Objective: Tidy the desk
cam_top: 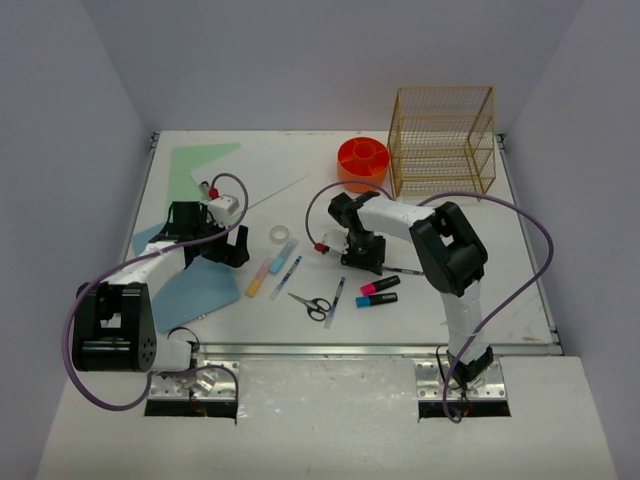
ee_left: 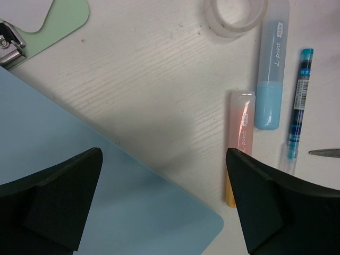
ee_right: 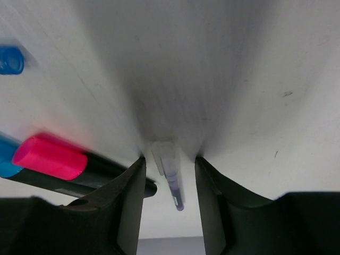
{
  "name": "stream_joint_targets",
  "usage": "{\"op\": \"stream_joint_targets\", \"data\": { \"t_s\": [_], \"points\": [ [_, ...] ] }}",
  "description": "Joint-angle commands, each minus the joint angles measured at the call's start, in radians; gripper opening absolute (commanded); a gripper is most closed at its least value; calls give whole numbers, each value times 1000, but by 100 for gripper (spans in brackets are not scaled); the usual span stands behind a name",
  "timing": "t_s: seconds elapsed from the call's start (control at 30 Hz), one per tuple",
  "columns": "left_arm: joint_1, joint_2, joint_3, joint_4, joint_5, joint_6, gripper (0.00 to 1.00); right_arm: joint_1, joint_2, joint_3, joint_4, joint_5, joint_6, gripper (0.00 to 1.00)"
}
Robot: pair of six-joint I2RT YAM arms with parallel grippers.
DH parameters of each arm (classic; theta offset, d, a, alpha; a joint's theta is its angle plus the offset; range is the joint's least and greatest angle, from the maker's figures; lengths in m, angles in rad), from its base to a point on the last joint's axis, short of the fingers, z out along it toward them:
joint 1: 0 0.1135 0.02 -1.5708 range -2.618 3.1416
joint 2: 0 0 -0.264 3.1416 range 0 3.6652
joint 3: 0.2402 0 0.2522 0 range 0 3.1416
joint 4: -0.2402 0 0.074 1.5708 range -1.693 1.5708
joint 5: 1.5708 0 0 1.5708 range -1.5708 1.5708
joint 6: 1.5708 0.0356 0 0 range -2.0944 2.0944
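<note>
The white desk (cam_top: pixel 480 260) holds scattered stationery. My right gripper (cam_top: pixel 362 262) points straight down with its fingertips on the desk (ee_right: pixel 255 79). In the right wrist view it (ee_right: pixel 169 162) is open, and a thin clear-capped pen (ee_right: pixel 171 175) lies between the fingers (ee_right: pixel 130 186) with a gap on each side. The pen's end sticks out to the right of the gripper in the top view (cam_top: pixel 405 270). My left gripper (cam_top: pixel 225 245) is open and empty. In the left wrist view it (ee_left: pixel 164 159) hovers over the corner of a light blue folder (ee_left: pixel 79 175).
A tape roll (cam_top: pixel 281 234), a blue highlighter (cam_top: pixel 283 251), an orange highlighter (cam_top: pixel 258 278), a blue pen (cam_top: pixel 287 275), scissors (cam_top: pixel 312 305), and pink (cam_top: pixel 380 285) and blue (cam_top: pixel 377 299) markers lie mid-desk. An orange round organizer (cam_top: pixel 362 162) and gold wire rack (cam_top: pixel 443 142) stand at the back. A green clipboard (cam_top: pixel 200 165) lies at back left.
</note>
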State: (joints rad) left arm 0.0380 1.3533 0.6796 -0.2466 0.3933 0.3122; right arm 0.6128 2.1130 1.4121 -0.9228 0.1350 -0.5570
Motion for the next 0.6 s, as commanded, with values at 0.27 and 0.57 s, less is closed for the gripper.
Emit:
{"op": "stream_joint_targets", "data": {
  "t_s": [0.27,0.57],
  "points": [
    [-9,-5,15,50,-3,-9,100,16,-12,-71,59,21,4,0],
    [-9,-9,15,50,1,-13,100,12,-99,180,38,-38,37,0]
  ]
}}
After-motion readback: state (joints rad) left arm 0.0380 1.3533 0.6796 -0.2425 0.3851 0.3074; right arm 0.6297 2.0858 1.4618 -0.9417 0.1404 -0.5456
